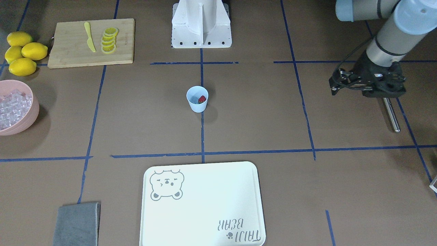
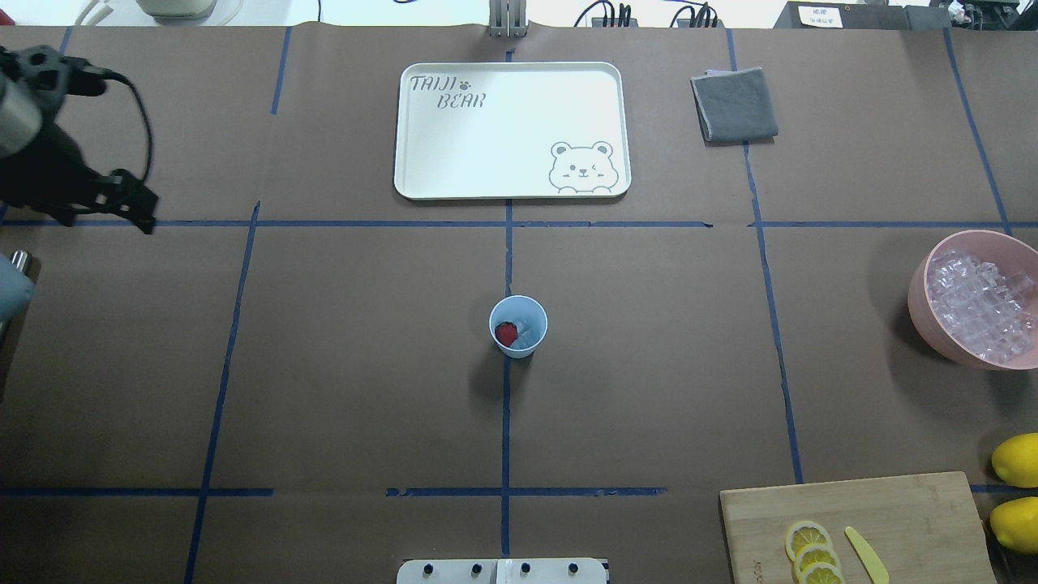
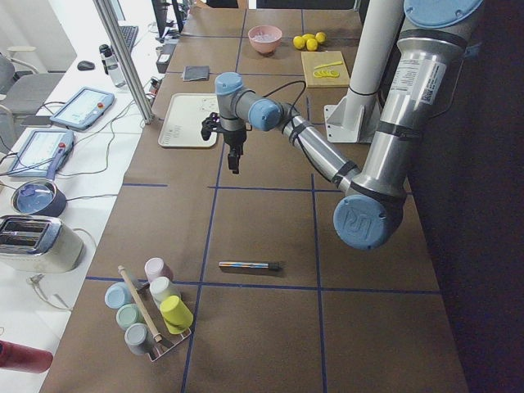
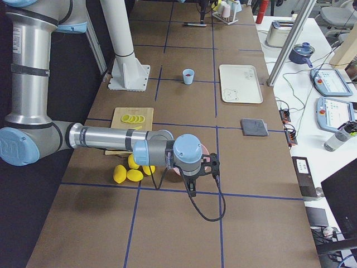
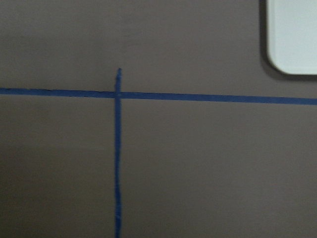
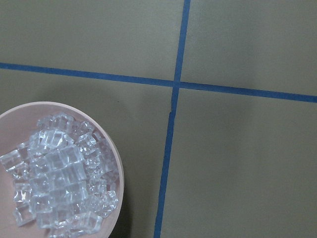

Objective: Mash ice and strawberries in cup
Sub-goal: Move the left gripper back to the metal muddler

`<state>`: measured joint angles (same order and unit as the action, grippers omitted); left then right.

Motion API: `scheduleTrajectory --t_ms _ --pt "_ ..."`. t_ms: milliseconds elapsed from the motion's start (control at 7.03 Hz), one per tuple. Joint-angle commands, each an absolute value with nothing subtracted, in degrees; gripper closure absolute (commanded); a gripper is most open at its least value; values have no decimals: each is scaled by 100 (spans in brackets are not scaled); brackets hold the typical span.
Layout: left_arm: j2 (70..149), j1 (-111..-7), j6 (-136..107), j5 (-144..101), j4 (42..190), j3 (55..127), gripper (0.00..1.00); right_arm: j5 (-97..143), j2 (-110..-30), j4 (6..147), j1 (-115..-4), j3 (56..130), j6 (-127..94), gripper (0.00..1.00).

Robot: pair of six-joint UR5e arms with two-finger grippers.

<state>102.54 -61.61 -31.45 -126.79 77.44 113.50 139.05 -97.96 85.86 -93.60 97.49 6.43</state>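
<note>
The cup (image 1: 197, 106) stands upright at the middle of the tabletop (image 1: 256, 112), on a blue tape line, small, pale blue and tapered. Inside it one red strawberry (image 1: 202, 99) lies against the wall, with a little clear ice (image 2: 525, 332) beside it. Both look whole, so I judge the filling done and the mashing not yet begun.

Farther out on the robot's left, a metal rod (image 1: 391, 114) lies flat on the tabletop. The left pincer (image 3: 233, 162) hangs raised and apart from it, carrying nothing; it is spread wide. The next move likely calls for gripping that rod and bringing it upright over the cup.

Farthest, the right pincer (image 4: 192, 187) hangs near the pink bowl (image 6: 118, 158); it is spread wide too.
</note>
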Motion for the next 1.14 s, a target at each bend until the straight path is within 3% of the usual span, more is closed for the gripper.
scheduleTrajectory --t_ms 0,427,996 --pt "9540 -6810 -1948 -12973 7778 11277 0 13896 -9765 8569 -9360 9765 642 1" --pt "8871 -6987 -1705 -12964 9307 10384 0 13896 -9747 8552 -9360 9791 624 1" --pt "8946 -6953 -2895 -12911 12051 8417 0 13896 -9738 8543 -9360 9800 571 1"
